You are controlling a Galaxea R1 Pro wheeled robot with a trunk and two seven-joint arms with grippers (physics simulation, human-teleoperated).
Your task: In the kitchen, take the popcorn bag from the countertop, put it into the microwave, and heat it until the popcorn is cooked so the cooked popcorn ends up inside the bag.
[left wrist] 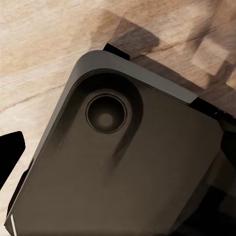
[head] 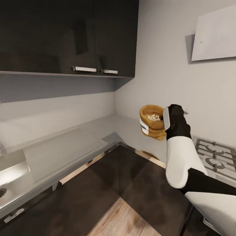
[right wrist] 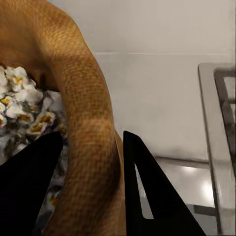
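One popcorn bag point(head: 152, 125) hangs in the air in the right tool point(head: 166, 119), well above the grey worktop point(head: 59, 154) near the corner of the room, its mouth open and white popped kernels showing inside. The right wrist view shows the two dark fingers point(right wrist: 147, 191) clamped either side of the bag's tan rim point(right wrist: 93, 142), one inside and one outside. I judge the bag light and soft: woven, burlap-like cloth that will fold under pressure, so the rim pinch is a fair hold but it must stay upright (a tilt would likely spill the loose kernels). The worktop is smooth and slightly glossy, running past a steel sink point(head: 6, 177) on one side, with a gas hob point(head: 216, 157) on the other. Dark wall cabinets point(head: 68, 36) hang above, dark base fronts stand below, and the floor point(head: 127, 219) is pale wood. The left wrist view looks down on a dark part of the robot over that floor; whether the left tool is open I cannot tell.
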